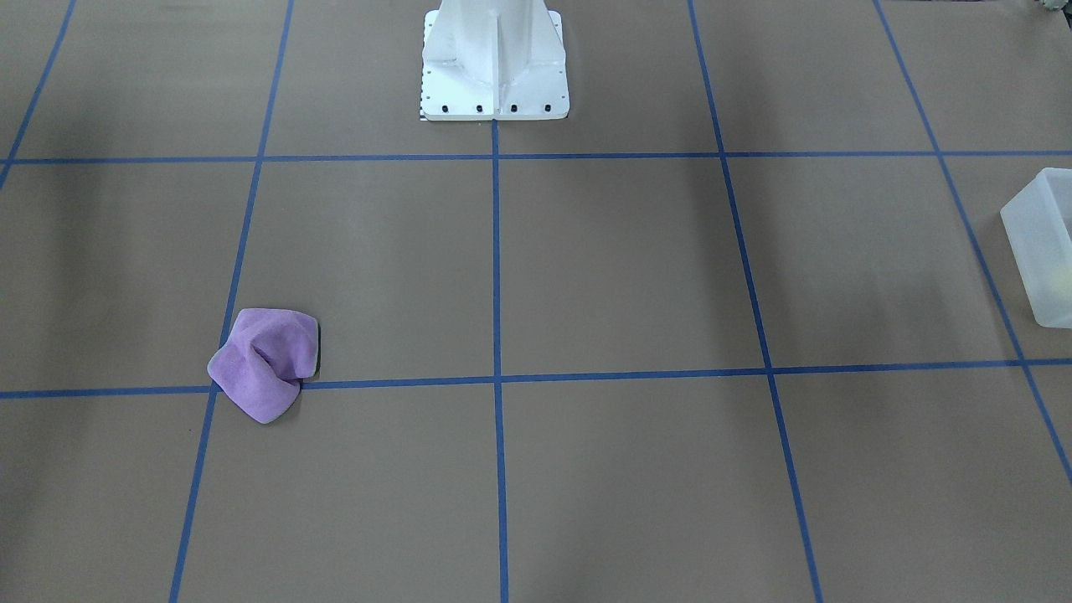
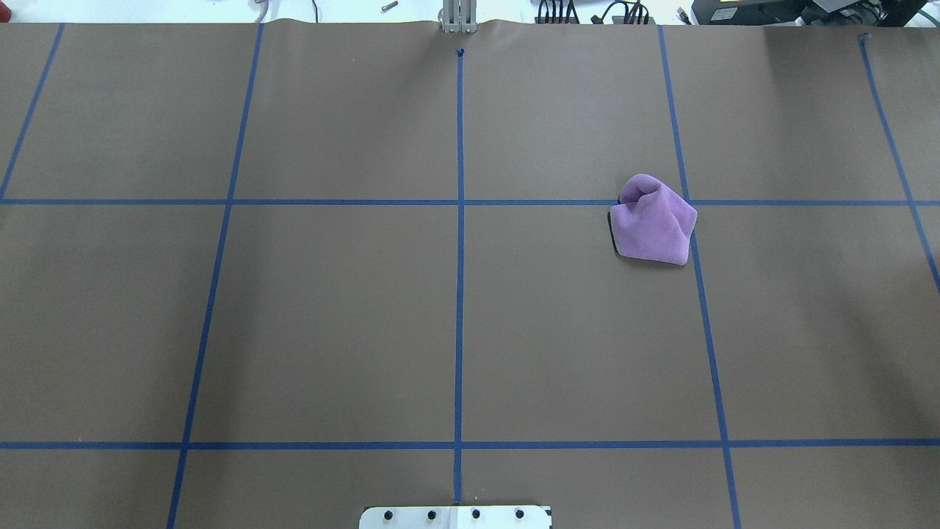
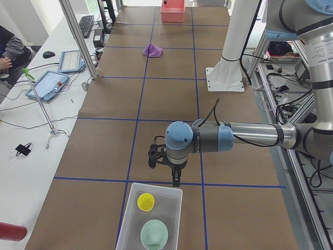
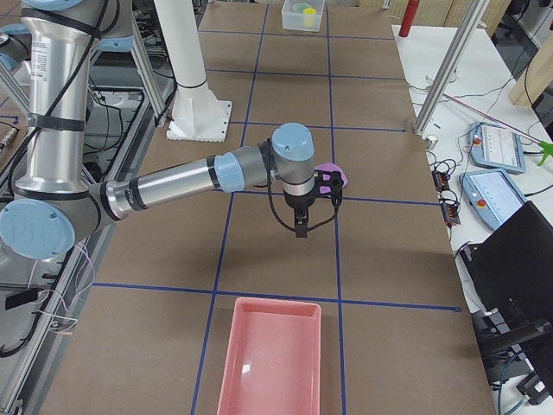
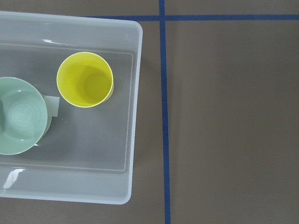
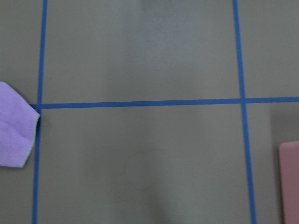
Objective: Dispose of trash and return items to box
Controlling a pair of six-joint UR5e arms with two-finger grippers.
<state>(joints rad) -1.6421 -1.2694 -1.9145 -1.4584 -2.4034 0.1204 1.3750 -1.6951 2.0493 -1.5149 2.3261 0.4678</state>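
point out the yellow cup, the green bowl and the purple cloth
yellow cup (image 5: 86, 80): left wrist view, on its inner floor
green bowl (image 5: 19, 116): left wrist view, on its inner floor
purple cloth (image 2: 653, 222): overhead view, on the middle of its crumpled top

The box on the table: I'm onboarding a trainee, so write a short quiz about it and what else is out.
1. True or false: the yellow cup stands inside the box.
2. The purple cloth lies: A in the pink tray, B on the table, C in the box.
3. Fill in: beside the cup sits a mint-green ____.
Key: 1 true; 2 B; 3 bowl.
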